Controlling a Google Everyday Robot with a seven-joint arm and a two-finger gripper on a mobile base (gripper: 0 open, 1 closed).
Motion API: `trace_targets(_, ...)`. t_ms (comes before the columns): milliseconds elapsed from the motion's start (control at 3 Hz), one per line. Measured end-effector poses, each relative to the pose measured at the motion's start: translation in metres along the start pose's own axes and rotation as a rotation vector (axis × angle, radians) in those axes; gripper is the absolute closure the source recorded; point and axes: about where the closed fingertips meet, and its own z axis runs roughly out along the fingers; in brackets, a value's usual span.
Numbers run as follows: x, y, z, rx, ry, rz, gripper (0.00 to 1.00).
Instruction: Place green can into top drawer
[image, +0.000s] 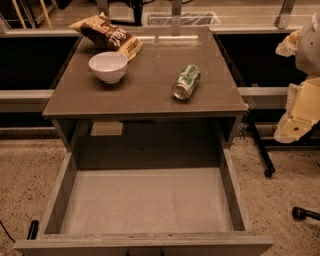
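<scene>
The green can (186, 82) lies on its side on the right part of the tabletop (150, 92), its silver end facing the front. The top drawer (145, 200) is pulled fully open below the tabletop, and its flat grey bottom holds nothing. My gripper (296, 120) is at the far right edge of the view, on the pale arm, off the table's right side and level with its front edge. It is well apart from the can and holds nothing that I can see.
A white bowl (108, 66) stands on the left part of the tabletop. A brown snack bag (107, 34) lies behind it at the back left. Dark chair legs and castors (270, 172) stand on the speckled floor at the right.
</scene>
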Motion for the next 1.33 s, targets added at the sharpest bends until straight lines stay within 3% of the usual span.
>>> trace_targets(333,0.000,0.000,0.000,0.000,0.000,0.000,0.00)
trace_targets(667,-0.013,-0.034,0.013,0.023,-0.119,0.026,0.00)
trace_targets(1000,-0.052,-0.105,0.042,0.027,-0.354,0.078,0.00)
trace_targets(1333,-0.101,-0.152,0.083,-0.030,-0.516,0.112,0.00)
